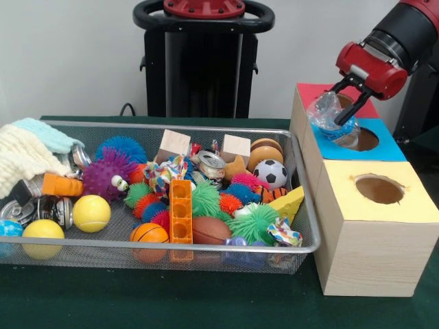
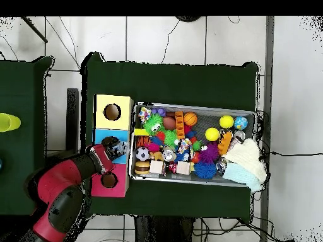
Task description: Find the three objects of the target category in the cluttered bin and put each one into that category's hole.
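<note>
My gripper (image 1: 347, 103) is shut on a crumpled clear water bottle with a blue label (image 1: 332, 118). It holds the bottle just above the boxes, over the blue top (image 1: 384, 147). The red box's hole (image 2: 108, 180) shows in the overhead view, a little toward the robot's base from the gripper (image 2: 112, 150) and the bottle (image 2: 117, 147). In the front view the gripper mostly hides that hole. The wire mesh bin (image 1: 171, 127) is full of toys; I see no other water bottle in it.
The yellow-topped box (image 1: 374, 205) with its hole (image 1: 378, 189) stands nearest the front camera. The bin holds silver cans (image 1: 42, 209), spiky balls, a soccer ball (image 1: 273, 173), wooden blocks, an orange brick (image 1: 180, 211) and a knitted cloth (image 1: 27, 154) over its left rim.
</note>
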